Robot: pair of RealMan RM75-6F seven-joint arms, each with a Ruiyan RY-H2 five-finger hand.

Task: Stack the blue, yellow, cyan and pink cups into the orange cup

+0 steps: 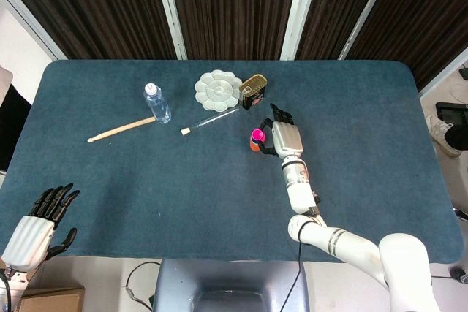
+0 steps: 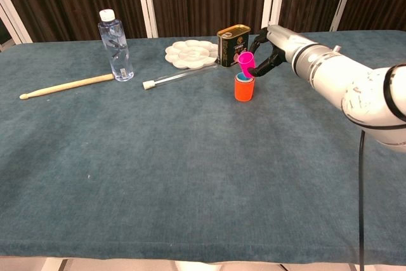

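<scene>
The orange cup [image 2: 243, 91] stands upright near the table's middle, with a cyan rim [image 2: 241, 78] showing inside its mouth. My right hand [image 2: 265, 55] pinches the pink cup [image 2: 246, 65] and holds it tilted, its base just over the orange cup's mouth. From the head view the pink cup [image 1: 257, 136] covers most of the orange cup [image 1: 253, 146], with my right hand [image 1: 281, 137] just to their right. My left hand [image 1: 36, 224] hangs open off the near left table edge, holding nothing. Blue and yellow cups are not visible on their own.
Behind the cups stand a gold tin can [image 2: 233, 45] and a white paint palette [image 2: 190, 52]. A glass tube with a white cap [image 2: 170, 78], a clear water bottle [image 2: 115, 45] and a wooden drumstick [image 2: 66, 85] lie to the left.
</scene>
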